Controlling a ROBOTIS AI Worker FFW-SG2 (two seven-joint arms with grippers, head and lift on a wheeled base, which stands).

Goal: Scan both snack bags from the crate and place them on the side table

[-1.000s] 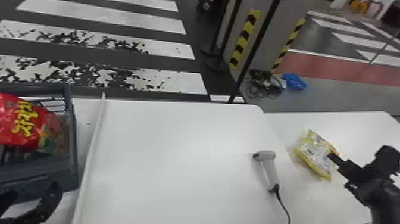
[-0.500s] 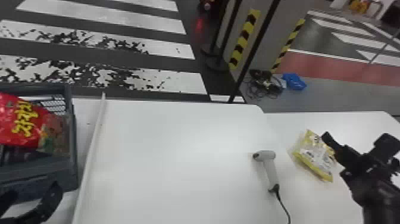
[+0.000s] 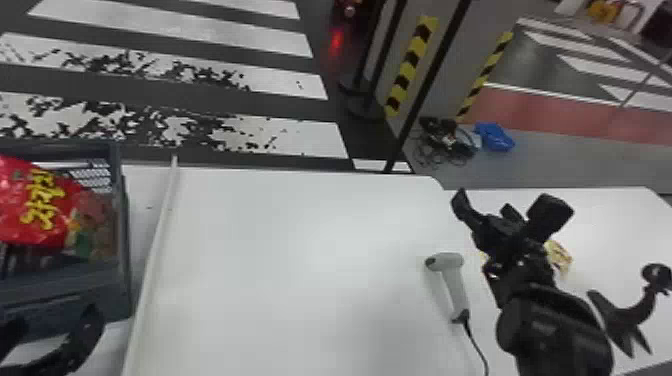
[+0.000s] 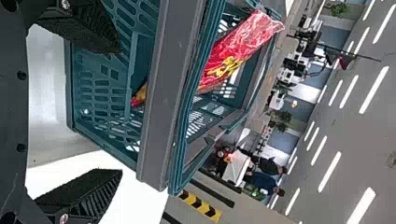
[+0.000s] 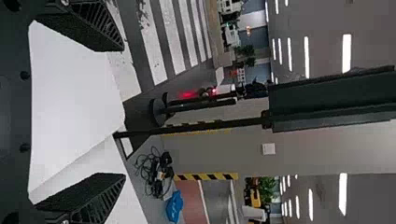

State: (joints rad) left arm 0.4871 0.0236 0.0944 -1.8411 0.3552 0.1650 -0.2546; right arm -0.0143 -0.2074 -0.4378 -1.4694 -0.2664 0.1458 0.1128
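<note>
At left, a glossy red snack bag [image 3: 32, 210] lay in the grey-blue plastic crate [image 3: 60, 287]; the black left gripper [image 3: 52, 322], fingers spread, was by the crate's near side. The black right gripper [image 3: 505, 202], also spread, hung near the yellow snack bag [image 3: 559, 257] on the white side table [image 3: 610, 217].

Worn white crosswalk stripes [image 3: 170, 25] cross the dark floor in the head view. Beside them, slim black posts [image 3: 365, 55] stand near a grey wall [image 3: 442, 65] carrying diagonal yellow-and-black striped tape [image 3: 411, 65]. A tangle of black cables [image 3: 445, 135] lies just beside a crumpled bright-blue bundle [image 3: 494, 137], near a dull red floor band [image 3: 550, 112]. The right wrist view shows long white ceiling lights [image 5: 346, 52] and a leafy green plant [image 5: 267, 189].
</note>
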